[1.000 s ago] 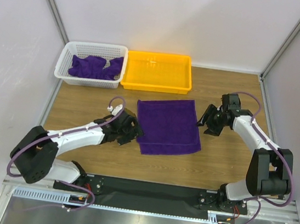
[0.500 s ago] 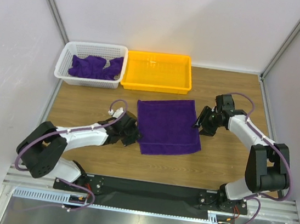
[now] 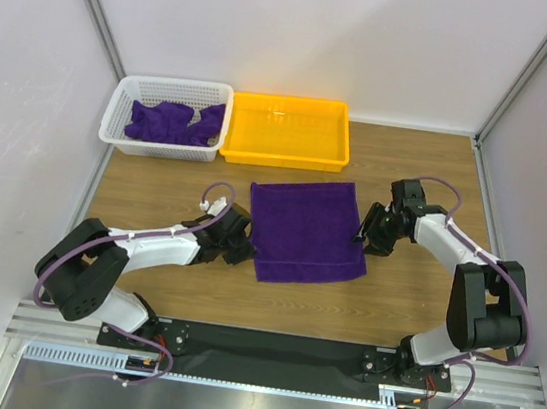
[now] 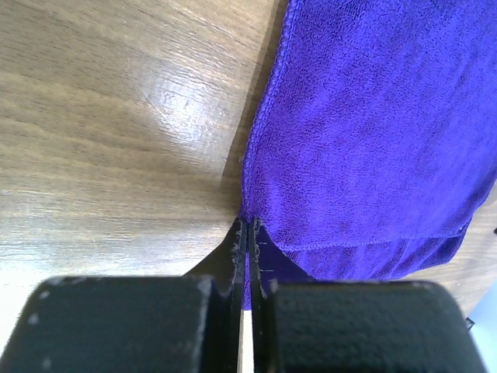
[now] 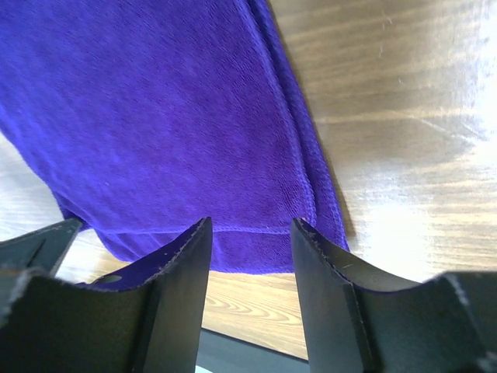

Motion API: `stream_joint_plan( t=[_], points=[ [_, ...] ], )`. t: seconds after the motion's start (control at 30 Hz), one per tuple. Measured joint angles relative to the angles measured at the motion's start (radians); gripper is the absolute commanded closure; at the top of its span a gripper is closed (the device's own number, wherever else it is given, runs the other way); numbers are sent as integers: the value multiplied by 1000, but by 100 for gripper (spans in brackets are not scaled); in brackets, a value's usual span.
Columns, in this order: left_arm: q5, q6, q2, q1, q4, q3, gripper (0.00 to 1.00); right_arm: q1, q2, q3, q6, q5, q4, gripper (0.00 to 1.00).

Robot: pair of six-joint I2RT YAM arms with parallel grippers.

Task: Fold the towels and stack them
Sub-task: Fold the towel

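Just left of the yellow tray (image 3: 292, 101), crumpled towels (image 3: 168, 122) are held in a white basket (image 3: 120, 109). On the near side of the tray, a once-folded towel (image 3: 306, 229) is laid flat on the table (image 3: 154, 189), and its left edge is pinched between the closed jaws of the left gripper (image 4: 247, 233). At the towel's right edge, below the tray's right end, the right gripper (image 5: 250, 225) is positioned with jaws half open and nothing gripped.

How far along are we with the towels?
Done: one towel is folded over once; none is finished, and the tray holds none. In hand: the left tool looks pinched on its left edge; the right tool is open at the right edge. Left: fold it further and stack it, then the crumpled towels in the basket.
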Motion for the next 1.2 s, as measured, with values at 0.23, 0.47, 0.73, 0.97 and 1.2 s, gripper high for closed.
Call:
stream_joint_plan(
  t=[0.23,0.47,0.73,0.97,1.2],
  points=[
    [0,0,0,0,0,0,100,13,0,-40,0,11,-4,51],
    [1,8,0,0,-1,0,100,21,11,-73,0,23,-3,52],
    [0,8,0,0,-11,0,100,25,26,-79,3,37,7,65],
    [-3,19,-2,0,-16,0,100,25,30,-83,11,42,25,83],
    [-14,47,-16,0,-55,15,100,27,30,-79,11,56,23,100]
  ],
)
